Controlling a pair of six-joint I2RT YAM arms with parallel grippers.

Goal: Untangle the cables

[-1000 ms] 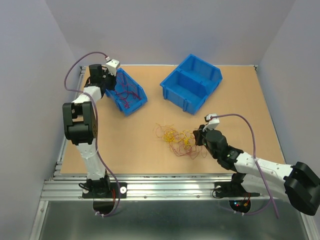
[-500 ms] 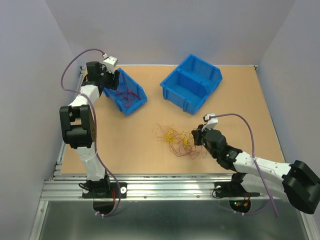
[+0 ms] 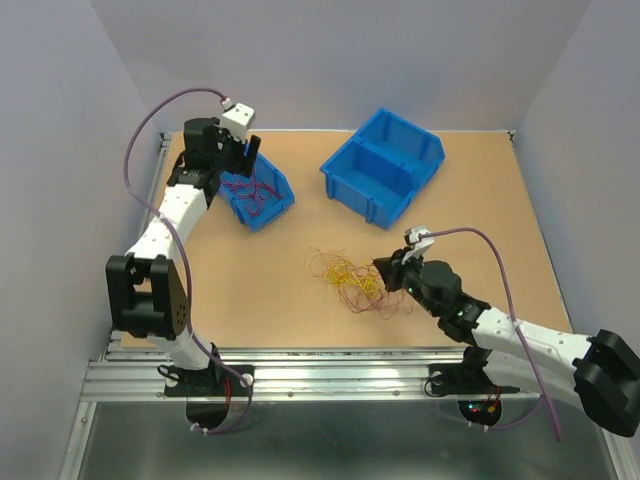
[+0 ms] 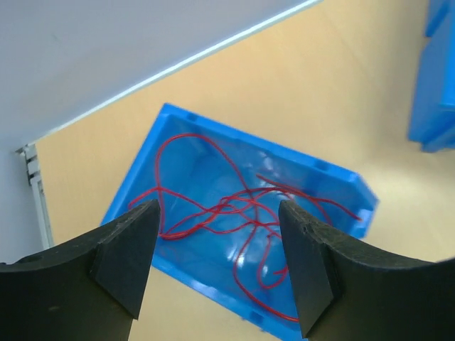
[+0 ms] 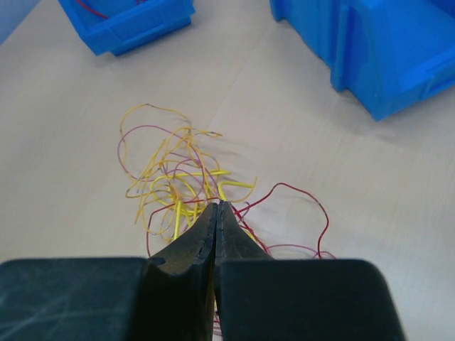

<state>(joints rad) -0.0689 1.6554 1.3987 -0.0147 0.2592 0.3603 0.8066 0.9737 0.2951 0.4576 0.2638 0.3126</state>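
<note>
- Right end effector (image 5: 217,206) is shut at the edge of the cables (image 5: 174,181) on the table (image 3: 250,270), hold unclear — draw one strand out slowly.
- Left end effector (image 4: 217,213) hovers open and empty over the bin (image 4: 298,160) of red strands (image 4: 234,209) — bring it over to pin the tangle.

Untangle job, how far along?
Done: some red wires lie in the small blue bin; left gripper hangs open above, empty. In hand: right gripper shut at the edge of the tangle; a pinched wire can't be confirmed. Remaining: yellow, orange and red loops knotted on the table.

Two blue bins (image 3: 268,214) (image 3: 398,206); two cable clumps (image 3: 350,280) (image 3: 254,190); two arms (image 3: 176,208) (image 3: 505,332).
</note>
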